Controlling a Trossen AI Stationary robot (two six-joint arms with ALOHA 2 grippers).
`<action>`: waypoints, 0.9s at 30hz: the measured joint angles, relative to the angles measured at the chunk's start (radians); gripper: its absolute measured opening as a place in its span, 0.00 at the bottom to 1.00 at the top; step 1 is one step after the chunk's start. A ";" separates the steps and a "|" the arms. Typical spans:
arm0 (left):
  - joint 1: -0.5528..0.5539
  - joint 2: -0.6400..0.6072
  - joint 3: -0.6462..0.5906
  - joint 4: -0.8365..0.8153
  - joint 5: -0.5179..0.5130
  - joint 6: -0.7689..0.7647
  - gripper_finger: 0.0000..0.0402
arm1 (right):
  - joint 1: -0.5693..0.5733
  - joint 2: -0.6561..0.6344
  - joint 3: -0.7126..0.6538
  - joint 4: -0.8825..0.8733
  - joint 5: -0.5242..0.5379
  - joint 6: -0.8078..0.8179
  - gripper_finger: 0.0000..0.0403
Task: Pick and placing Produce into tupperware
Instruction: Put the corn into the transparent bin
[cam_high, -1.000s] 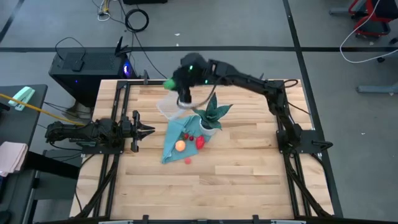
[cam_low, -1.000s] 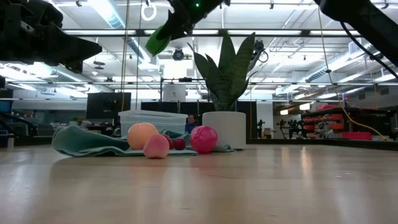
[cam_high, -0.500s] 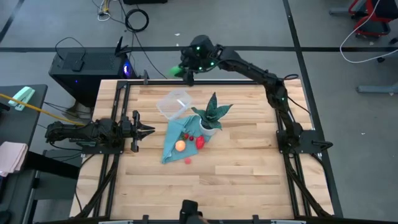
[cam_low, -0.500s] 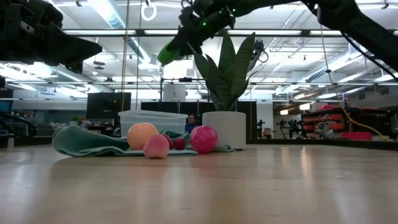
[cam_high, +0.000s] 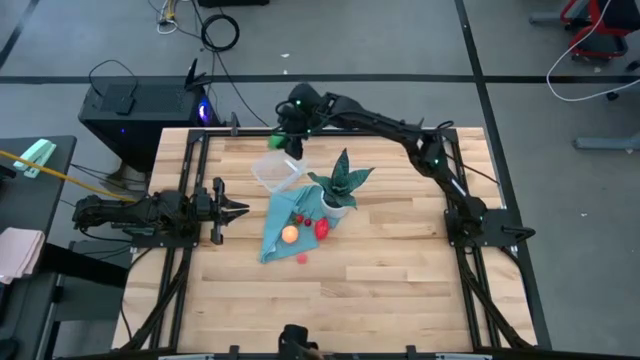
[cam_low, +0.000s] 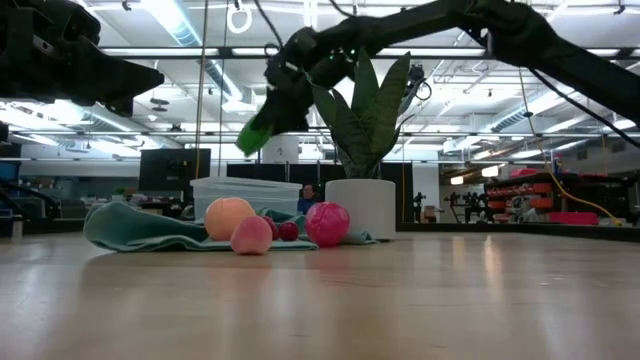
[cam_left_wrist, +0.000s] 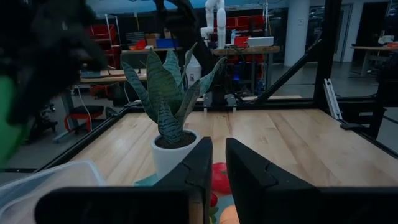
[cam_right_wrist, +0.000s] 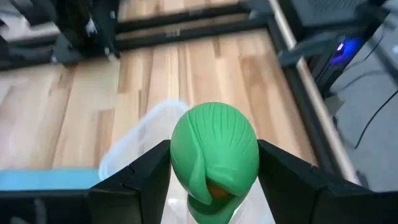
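My right gripper (cam_high: 277, 139) is shut on the green round produce (cam_right_wrist: 214, 152) and hangs above the far edge of the clear tupperware (cam_high: 280, 170). In the low view the green produce (cam_low: 262, 128) is well above the tupperware (cam_low: 245, 194). The orange produce (cam_high: 289, 234) and the red produce (cam_high: 322, 229) rest on a teal cloth (cam_high: 272, 235). The tiny pinkish-red produce (cam_high: 302, 258) lies on the wood just near of the cloth. My left gripper (cam_high: 243, 209) waits at the table's left, partly open. My right gripper pinches the green round produce between its two fingers (cam_right_wrist: 140, 177), one on each side of its middle (cam_right_wrist: 180, 155). The fingers slant down from the right. The produce is lifted clear, above the tupperware.
A spiky green plant in a white pot (cam_high: 338, 198) stands right of the tupperware, beside the cloth. Black frame rails (cam_high: 190, 170) run along the table's left and far sides. Bare wood (cam_high: 400, 290) spreads over the near and right parts.
My right gripper, still shut on the green produce, swung from over the tupperware toward the table's far edge. It then came back down and left, toward the tupperware's far side. In the low view the green produce now sits clearly lower.
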 joint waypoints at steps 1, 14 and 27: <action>0.000 0.000 0.000 0.000 0.000 -0.001 0.14 | 0.000 0.012 0.000 -0.006 0.001 -0.003 0.56; 0.000 0.000 0.000 0.000 0.000 -0.002 0.13 | 0.002 0.061 0.000 -0.034 0.004 -0.029 0.56; 0.000 0.000 0.000 0.000 0.000 -0.002 0.13 | 0.002 0.061 0.000 -0.144 0.045 -0.026 0.56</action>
